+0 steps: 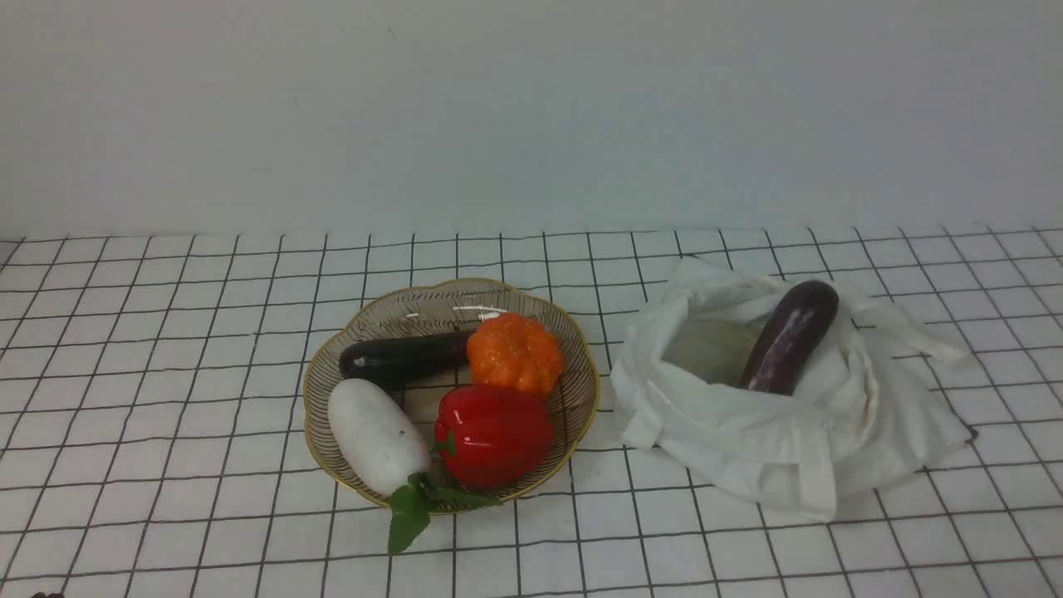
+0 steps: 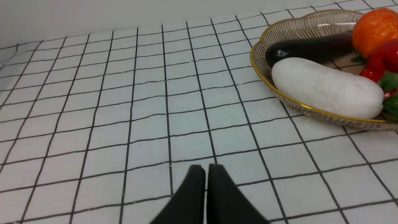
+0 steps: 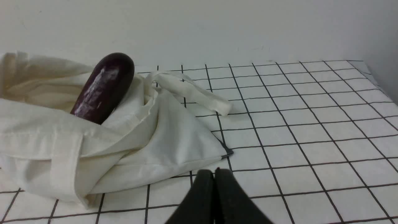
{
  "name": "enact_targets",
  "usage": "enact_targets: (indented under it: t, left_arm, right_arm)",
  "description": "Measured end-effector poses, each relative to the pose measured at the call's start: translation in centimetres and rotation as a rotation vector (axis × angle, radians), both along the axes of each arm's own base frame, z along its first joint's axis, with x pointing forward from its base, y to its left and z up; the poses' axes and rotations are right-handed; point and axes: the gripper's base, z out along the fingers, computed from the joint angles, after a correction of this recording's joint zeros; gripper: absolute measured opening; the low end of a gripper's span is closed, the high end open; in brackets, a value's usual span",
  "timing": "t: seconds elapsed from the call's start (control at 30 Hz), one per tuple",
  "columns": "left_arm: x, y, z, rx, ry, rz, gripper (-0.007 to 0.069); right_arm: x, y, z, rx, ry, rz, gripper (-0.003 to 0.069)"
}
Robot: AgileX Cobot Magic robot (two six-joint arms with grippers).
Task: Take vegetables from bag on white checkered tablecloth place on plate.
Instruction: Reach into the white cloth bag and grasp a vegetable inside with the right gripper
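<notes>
A long dull-purple eggplant (image 1: 789, 336) (image 3: 102, 88) leans out of the white cloth bag (image 1: 797, 440) (image 3: 130, 143) on the right of the white checkered tablecloth (image 1: 166, 349). Its lower end is hidden inside the bag. Left of the bag stands the gold-rimmed striped plate (image 1: 399, 303) (image 2: 270, 31). Neither arm shows in the front view. My left gripper (image 2: 206, 168) is shut and empty, low over the cloth, short of the plate. My right gripper (image 3: 214, 171) is shut with nothing in it, just off the bag's near corner.
On the plate lie a glossy black eggplant (image 1: 403, 357), a white radish with green leaves (image 1: 378, 436), an orange pumpkin (image 1: 515, 353) and a red pepper (image 1: 494, 432). A loose bag strap (image 3: 192, 91) trails over the cloth. A plain wall rises behind the table.
</notes>
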Motion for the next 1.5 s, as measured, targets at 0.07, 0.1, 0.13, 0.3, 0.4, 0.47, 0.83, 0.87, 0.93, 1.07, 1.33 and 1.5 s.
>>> enact_targets:
  t: [0.07,0.1,0.13,0.3,0.4,0.47,0.83,0.87,0.93,1.07,1.33,1.5]
  left_arm:
    - [0.0,0.0,0.0,0.0,0.0,0.0,-0.0008]
    - [0.0,0.0,0.0,0.0,0.0,0.0,-0.0008]
    - [0.0,0.0,0.0,0.0,0.0,0.0,-0.0008]
    - [0.0,0.0,0.0,0.0,0.0,0.0,-0.0008]
    - [0.0,0.0,0.0,0.0,0.0,0.0,-0.0008]
    - [0.0,0.0,0.0,0.0,0.0,0.0,-0.0008]
    - [0.0,0.0,0.0,0.0,0.0,0.0,-0.0008]
    - [0.0,0.0,0.0,0.0,0.0,0.0,-0.0008]
    - [0.0,0.0,0.0,0.0,0.0,0.0,-0.0008]
    - [0.0,0.0,0.0,0.0,0.0,0.0,-0.0008]
    - [0.0,0.0,0.0,0.0,0.0,0.0,-0.0008]
    - [0.0,0.0,0.0,0.0,0.0,0.0,-0.0008]
  right_arm:
    - [0.0,0.0,0.0,0.0,0.0,0.0,-0.0011]
    - [0.0,0.0,0.0,0.0,0.0,0.0,-0.0011]
    - [0.0,0.0,0.0,0.0,0.0,0.0,-0.0011]
    - [0.0,0.0,0.0,0.0,0.0,0.0,-0.0011]
    - [0.0,0.0,0.0,0.001,0.0,0.0,-0.0011]
    - [0.0,0.0,0.0,0.001,0.0,0.0,-0.0011]
    - [0.0,0.0,0.0,0.001,0.0,0.0,-0.0011]
    - [0.0,0.0,0.0,0.001,0.0,0.0,-0.0011]
    - [0.0,0.0,0.0,0.001,0.0,0.0,-0.0011]
    - [0.0,0.0,0.0,-0.005,0.0,0.0,-0.0011]
    - [0.2,0.1,0.6,0.015,-0.093,0.007,-0.0011]
    - [0.1,0.1,3.2,0.312,-0.389,0.007,-0.0011]
